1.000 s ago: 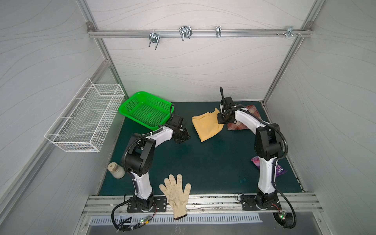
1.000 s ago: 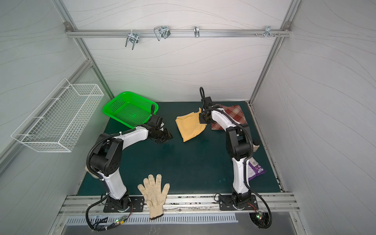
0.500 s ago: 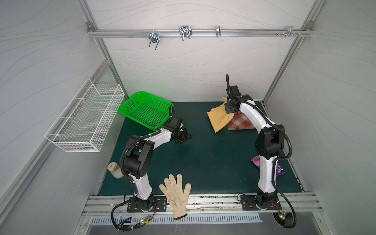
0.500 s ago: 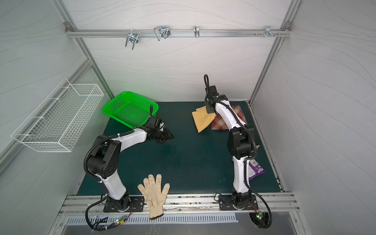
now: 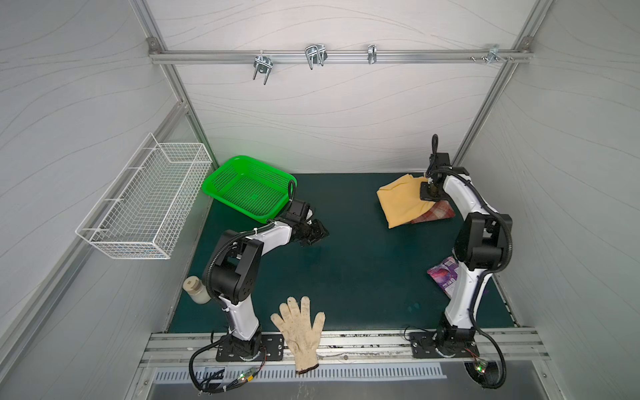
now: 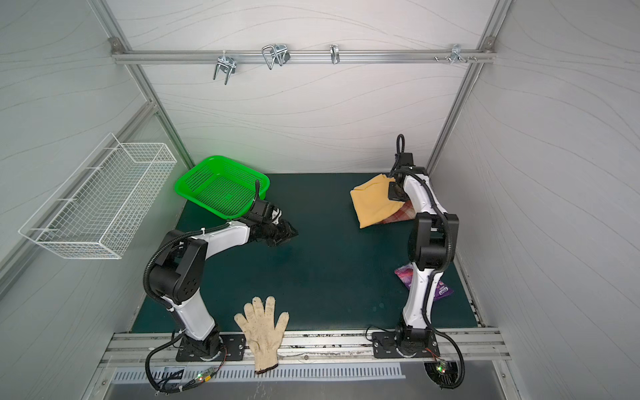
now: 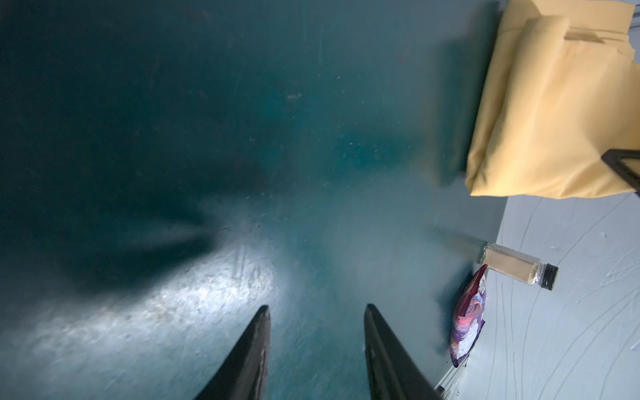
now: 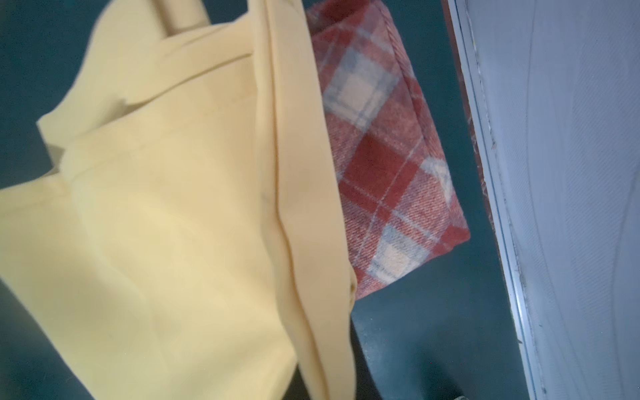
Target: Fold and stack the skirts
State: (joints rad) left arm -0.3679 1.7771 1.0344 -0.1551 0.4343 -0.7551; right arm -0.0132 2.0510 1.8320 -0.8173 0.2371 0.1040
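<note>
Two skirts sat together in the upper right of both top views. The mustard skirt (image 5: 401, 202) lay draped over the plaid skirt (image 5: 437, 214), w/ only the plaid's lower-right corner poking out beside the R arm.

A sec earlier the mustard one lay on the dark mat (image 5: 346, 277) nearer the frame's middle, left of the plaid. Half a sec back it hung lifted, mid-carry. So the change was a lift-and-shift rightward, onto the plaid.

R gripper (image 5: 429, 192) was pinched tight on the mustard skirt's right edge. In the right wrist view that cloth ran down toward the bottom of the frame, fingertips out of shot, plaid showing beneath & beside it.

L gripper (image 7: 316, 308) sat approx half open w/ nothing btw its fingers. It was over bare mat just below-right of the green basket (image 5: 249, 188) and had hardly moved.

My read: stacking was nearly done. But the top skirt looked offset to the left and rumpled at its upper edge, so it prob needed letting go and squaring up. Glove (image 5: 301, 329) & purple packet (image 5: 443, 277) lay well apart from the pile, lower in frame.
</note>
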